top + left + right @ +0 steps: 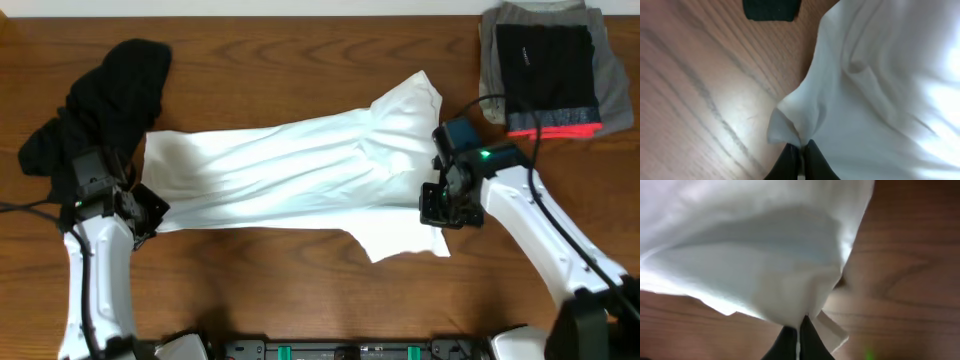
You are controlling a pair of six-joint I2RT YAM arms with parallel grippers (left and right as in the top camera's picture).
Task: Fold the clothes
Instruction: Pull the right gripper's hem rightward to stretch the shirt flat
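1. White shirt (300,165): mid-table, stretched flat, unfolded.
2. Left gripper (801,150): pinching its left edge.
3. Right gripper (799,329): pinching its right edge.
4. Folded pile (545,70): far right, done.
5. Black garment (105,95): far left, crumpled.

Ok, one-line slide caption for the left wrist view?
Left arm's jaws shut on an edge fold of the white shirt, wooden table alongside.

a robotics lab: two robot arms (95,270) at a wooden table (300,70)
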